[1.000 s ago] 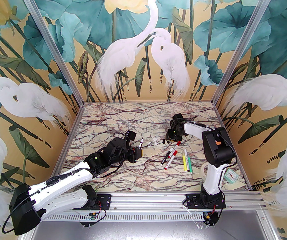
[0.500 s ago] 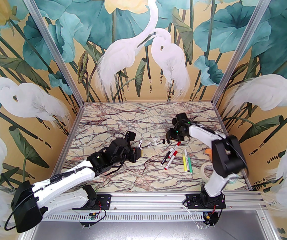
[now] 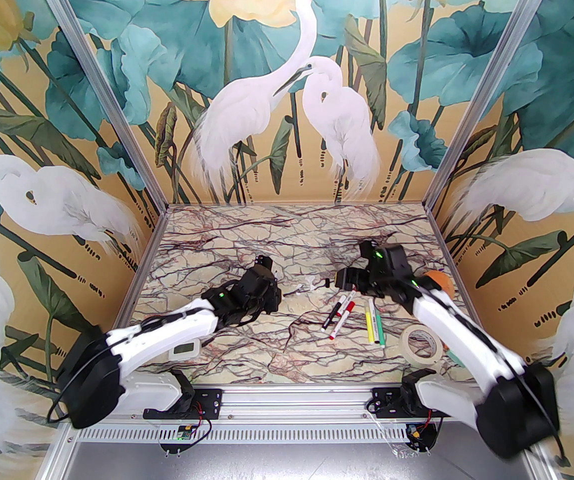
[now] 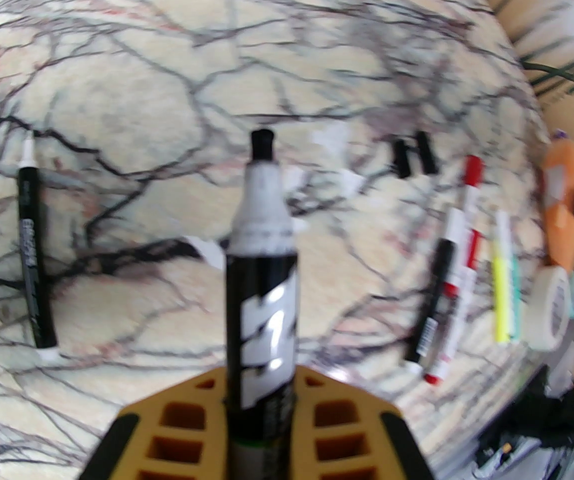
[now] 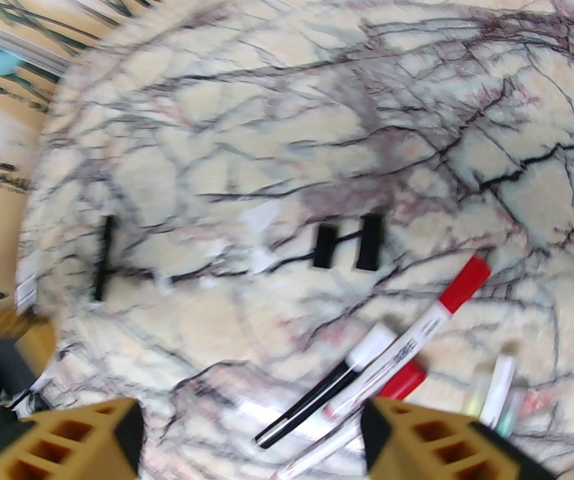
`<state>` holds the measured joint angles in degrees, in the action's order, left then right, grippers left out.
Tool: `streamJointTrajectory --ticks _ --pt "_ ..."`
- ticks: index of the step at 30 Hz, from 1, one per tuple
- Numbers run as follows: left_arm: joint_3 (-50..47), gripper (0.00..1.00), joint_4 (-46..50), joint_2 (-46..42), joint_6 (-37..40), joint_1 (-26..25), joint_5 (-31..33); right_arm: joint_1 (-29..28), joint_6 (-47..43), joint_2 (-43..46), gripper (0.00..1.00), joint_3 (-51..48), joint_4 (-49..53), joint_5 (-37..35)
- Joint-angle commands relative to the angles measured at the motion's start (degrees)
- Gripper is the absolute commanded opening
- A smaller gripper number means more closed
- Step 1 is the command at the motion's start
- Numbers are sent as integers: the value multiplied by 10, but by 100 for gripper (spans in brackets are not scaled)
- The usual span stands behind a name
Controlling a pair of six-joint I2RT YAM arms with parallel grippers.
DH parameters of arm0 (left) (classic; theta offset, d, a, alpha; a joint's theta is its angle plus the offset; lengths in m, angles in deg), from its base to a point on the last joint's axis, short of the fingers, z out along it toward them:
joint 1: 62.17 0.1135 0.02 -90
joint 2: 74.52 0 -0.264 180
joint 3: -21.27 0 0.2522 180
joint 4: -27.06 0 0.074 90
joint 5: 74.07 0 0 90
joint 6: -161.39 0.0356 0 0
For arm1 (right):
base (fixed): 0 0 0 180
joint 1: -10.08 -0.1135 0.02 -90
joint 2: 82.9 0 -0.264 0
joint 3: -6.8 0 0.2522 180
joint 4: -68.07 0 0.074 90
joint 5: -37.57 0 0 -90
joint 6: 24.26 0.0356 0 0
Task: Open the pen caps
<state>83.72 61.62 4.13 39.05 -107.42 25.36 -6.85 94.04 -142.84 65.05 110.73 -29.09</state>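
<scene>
Right arm's been swinging back toward the right; right gripper point(image 5: 251, 415) is hanging wide open, empty. Two black caps point(image 5: 369, 242) are lying just left of it. Left gripper point(image 4: 260, 398) is clamping the uncapped marker point(image 4: 261, 268). I'd be parking it gently.

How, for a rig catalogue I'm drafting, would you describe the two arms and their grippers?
Both the left arm and right arm have white shells, bulky black joint housings, small green lights and loose black cables. The left gripper and right gripper have mustard fingers with square cut-outs and black inner edges.
</scene>
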Motion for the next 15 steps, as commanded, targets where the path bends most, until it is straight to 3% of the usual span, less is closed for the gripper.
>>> streamJointTrajectory --ticks 1,7,15 --pt "22 8 9 25 5 13 38 -3 8 62 97 -20 -6 46" --pt "24 10 -5 74 13 28 64 -4 16 123 99 -26 0 68" --pt "24 10 -24 132 25 32 105 -4 10 124 99 -18 16 68"
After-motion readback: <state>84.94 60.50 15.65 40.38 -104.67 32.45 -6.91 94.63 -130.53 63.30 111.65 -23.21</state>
